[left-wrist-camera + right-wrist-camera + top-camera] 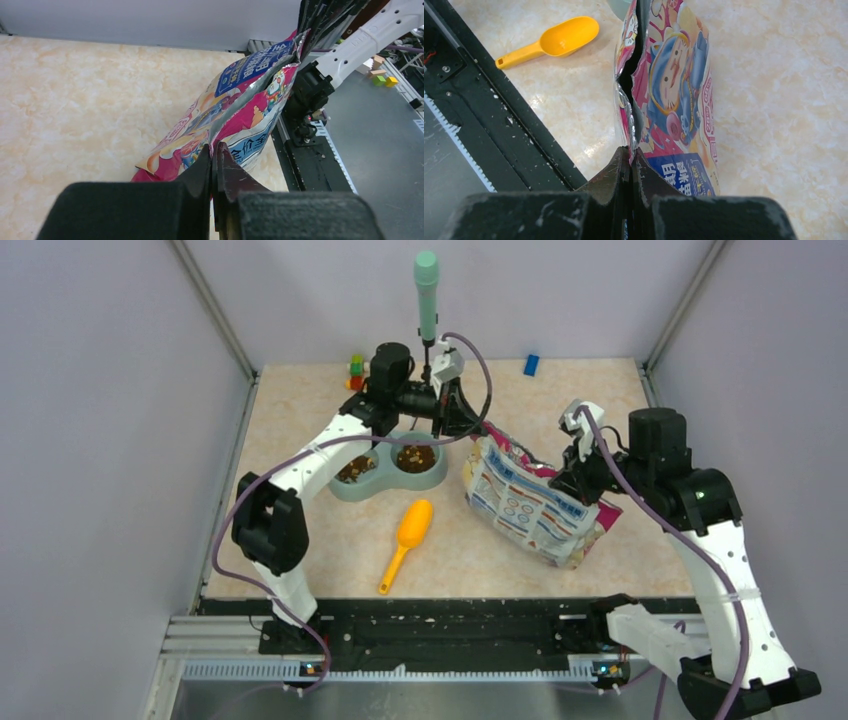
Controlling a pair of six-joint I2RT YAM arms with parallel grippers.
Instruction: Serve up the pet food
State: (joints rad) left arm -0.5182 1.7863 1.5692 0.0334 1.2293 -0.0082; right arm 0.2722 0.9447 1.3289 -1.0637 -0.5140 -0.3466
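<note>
Nearby, bowl (384,481) holds pet food (415,457); scoop (413,524) lies beside bag (530,505).

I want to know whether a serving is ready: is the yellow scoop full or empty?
Empty. The scoop lies on the table with its hollow facing up, and the inside is bare yellow with nothing in it.

Beige marbled table (300,540) carries 5 things.
A teal 2-cup bowl (378,491) sits left of centre, an orange scoop (405,540) just in front of it, and a glossy bag (530,505) to the right. At the far edge, well apart: 1 blue block (531,364) and a small stack of coloured blocks (356,370).
</note>
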